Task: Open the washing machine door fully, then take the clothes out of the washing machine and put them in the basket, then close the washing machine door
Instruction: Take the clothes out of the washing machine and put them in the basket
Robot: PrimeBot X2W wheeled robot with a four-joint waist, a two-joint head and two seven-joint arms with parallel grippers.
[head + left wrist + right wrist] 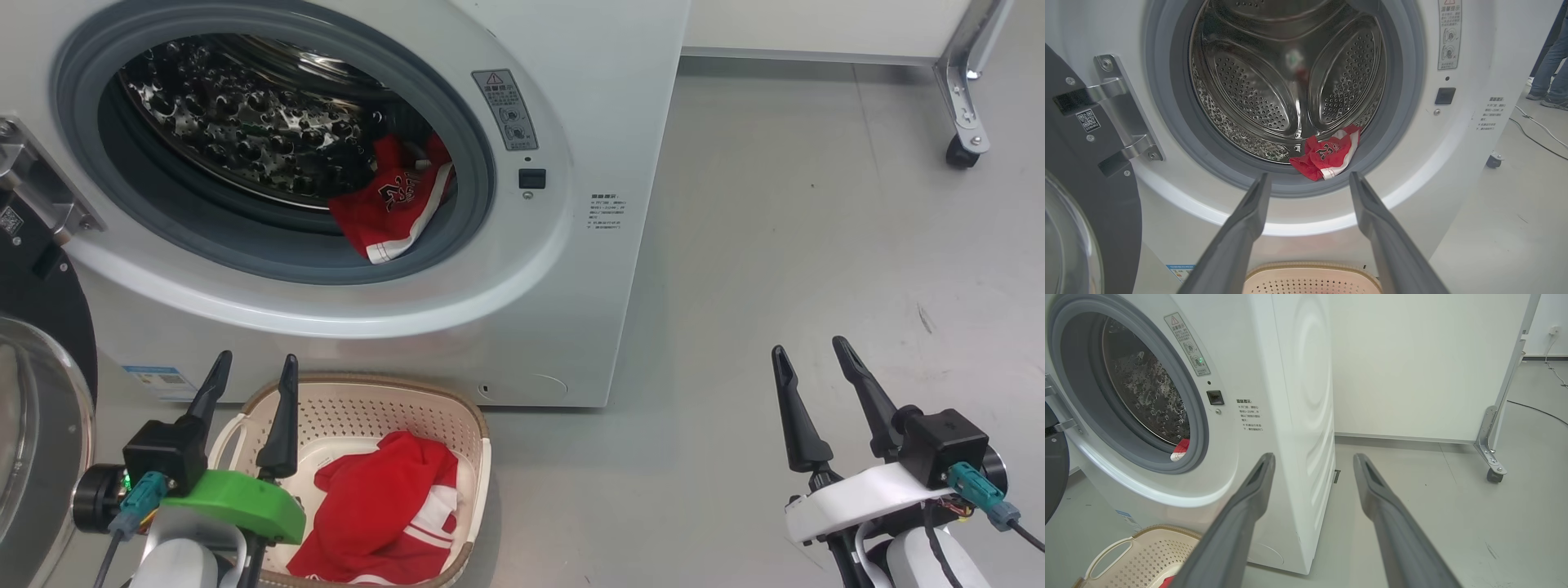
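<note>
White washing machine [620, 122], door [41, 310] hanging open, red garment [392, 208] with illegible black lettering lying at drum's front lip, second red garment [384, 506] lying in basket [392, 400], warning label [504, 109] bearing red triangle, print unreadable, left gripper [257, 358] and right gripper [808, 347] holding jaws open, empty.

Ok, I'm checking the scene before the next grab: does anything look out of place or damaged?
Nothing damaged or spilled. One red garment lies crumpled at the front edge of the drum, draping onto the grey gasket; a second garment sits in the basket.
</note>
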